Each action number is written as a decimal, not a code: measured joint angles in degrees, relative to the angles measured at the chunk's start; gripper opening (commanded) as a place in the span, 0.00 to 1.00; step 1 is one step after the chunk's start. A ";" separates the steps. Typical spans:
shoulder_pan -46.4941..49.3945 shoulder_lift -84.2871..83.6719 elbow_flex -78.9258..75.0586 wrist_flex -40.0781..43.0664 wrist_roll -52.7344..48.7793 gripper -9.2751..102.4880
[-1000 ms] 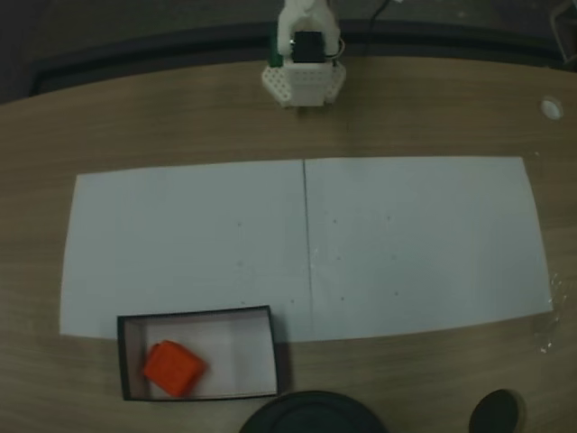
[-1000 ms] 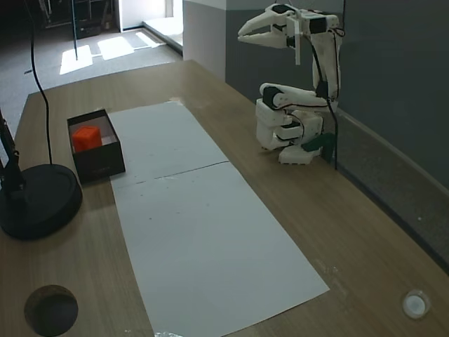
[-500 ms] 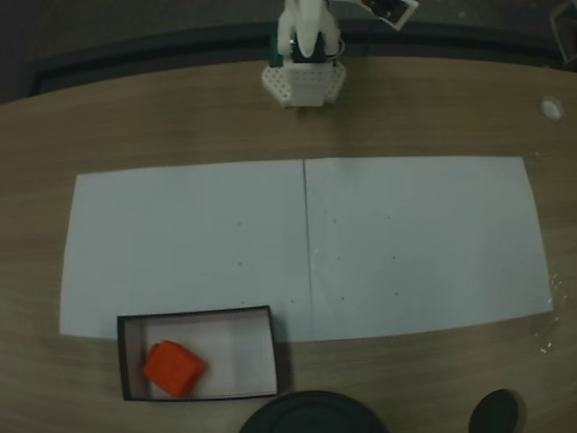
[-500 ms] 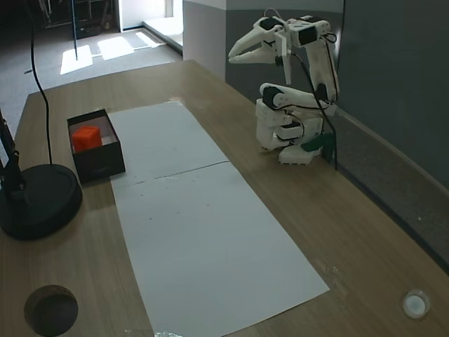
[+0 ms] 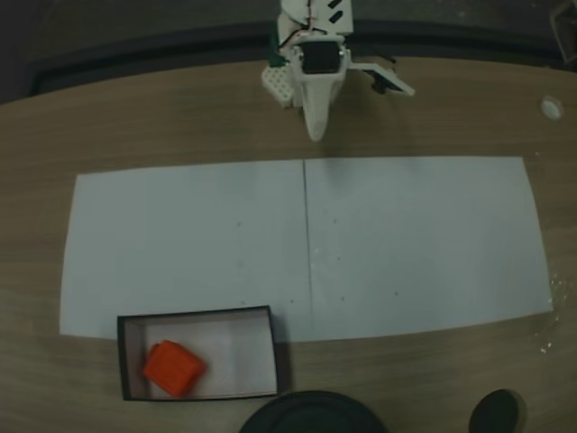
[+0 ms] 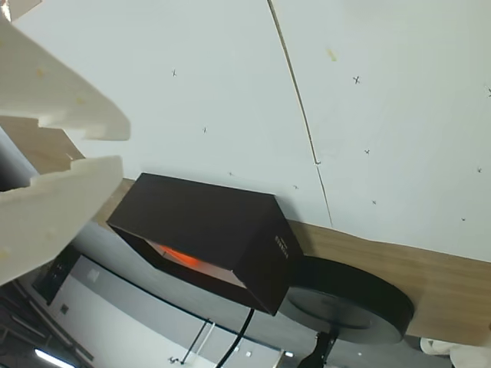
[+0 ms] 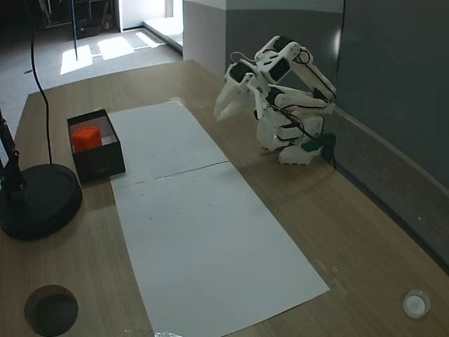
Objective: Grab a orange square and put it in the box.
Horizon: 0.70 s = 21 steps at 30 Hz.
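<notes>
The orange square (image 5: 174, 368) lies inside the box (image 5: 194, 312), in its left half, at the near left of the paper in a fixed view. In another fixed view the orange square (image 7: 87, 137) sits in the box (image 7: 98, 163) at the far left. The wrist view shows the box (image 6: 207, 222) from its dark outer wall, with a sliver of the orange square (image 6: 182, 257) glowing inside. My gripper (image 5: 315, 133) hangs low by the arm's base, far from the box, its jaws shut on nothing. It also shows as the gripper (image 7: 220, 112) and the gripper (image 6: 123, 147).
Two white paper sheets (image 5: 406, 244) cover the wooden table. A round black lamp base (image 5: 311, 415) stands right beside the box, also seen as the base (image 7: 38, 200). A round hole (image 7: 50, 309) and a small white cap (image 7: 415, 305) lie near the table's edges.
The arm has folded down from its raised pose; the gripper dropped from high above the base to a hand's width above the table near the paper's far edge. The orange square and box stayed put.
</notes>
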 measured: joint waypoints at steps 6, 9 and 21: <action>-0.79 0.00 13.62 -6.77 0.00 0.08; -0.44 0.00 18.46 -8.17 0.00 0.08; -0.53 0.00 18.63 -5.10 1.58 0.08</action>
